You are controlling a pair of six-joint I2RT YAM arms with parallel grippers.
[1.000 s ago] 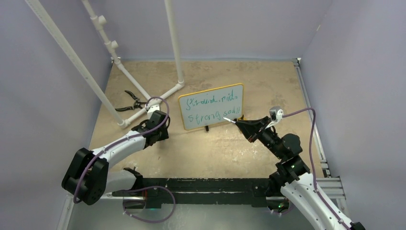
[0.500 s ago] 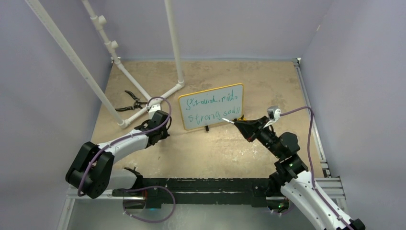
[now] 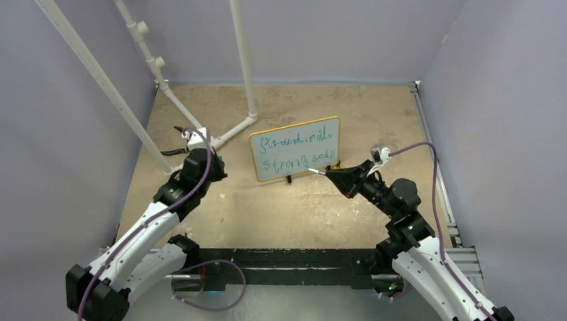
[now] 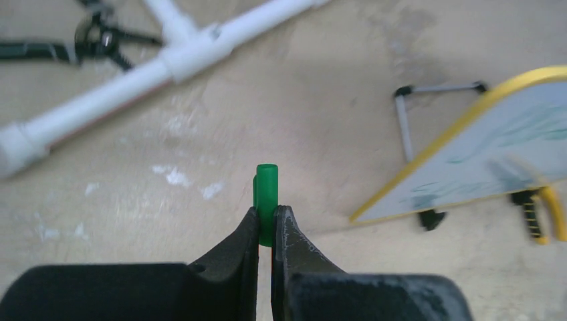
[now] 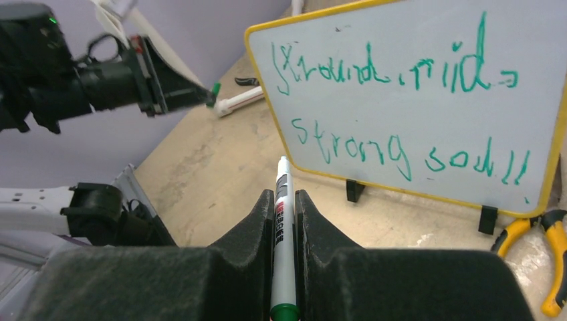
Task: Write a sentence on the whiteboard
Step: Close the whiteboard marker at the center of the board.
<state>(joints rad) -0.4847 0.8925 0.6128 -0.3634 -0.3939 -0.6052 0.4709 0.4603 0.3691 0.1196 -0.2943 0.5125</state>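
Observation:
The whiteboard (image 3: 294, 148), white with a yellow frame and black feet, stands mid-table; it also shows in the right wrist view (image 5: 414, 47) and the left wrist view (image 4: 508, 150). The sentence (image 5: 401, 114) fills two green scrawled lines. My right gripper (image 5: 285, 195) is shut on a white marker (image 5: 283, 175) whose tip points at the board's lower edge, a little short of it; the gripper also shows in the top view (image 3: 334, 175). My left gripper (image 4: 267, 212) is shut on a green marker cap (image 4: 267, 182), held above the table left of the board.
A white PVC pipe frame (image 3: 231, 130) rises at the back left, with black-handled pliers (image 4: 40, 48) lying beside it. Yellow-handled pliers (image 5: 545, 261) lie by the board's right foot. Lavender walls close in the table on three sides.
My left arm has risen, with the cap in its jaws. My right gripper has shifted slightly left with the marker.

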